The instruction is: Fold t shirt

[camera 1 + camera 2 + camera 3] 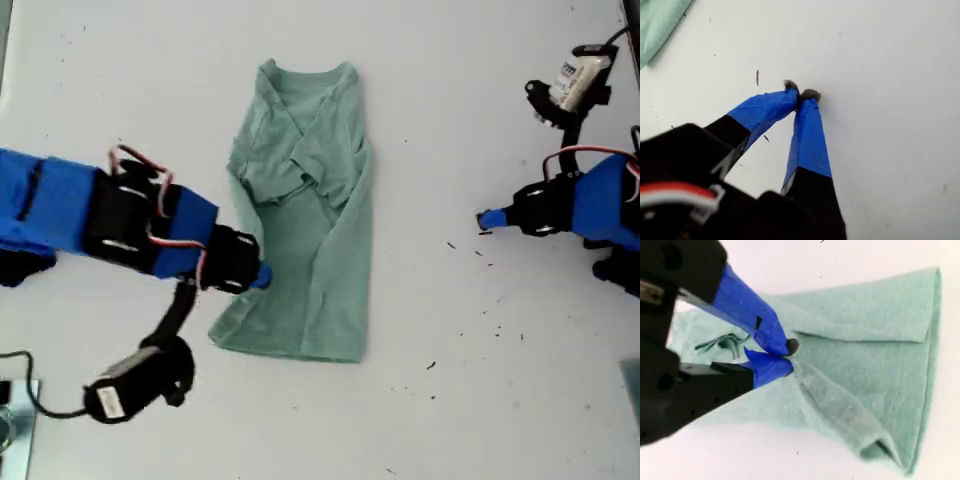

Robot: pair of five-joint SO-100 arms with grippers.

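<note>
White tabletop [450, 100], flecked with dark specks, fills the exterior view. At its centre lies the pale sage-green knit t shirt [320, 260], folded into a long narrow strip, ribbed neck toward the top of the frame, sleeves bunched on its upper half. My second gripper [787, 357], blue-taped, sits at the shirt's left edge in the exterior view, tips nearly together over the cloth; whether they pinch it, I cannot tell. My first gripper [801, 96] rests closed on bare table at the exterior view's right, well apart from the shirt
</note>
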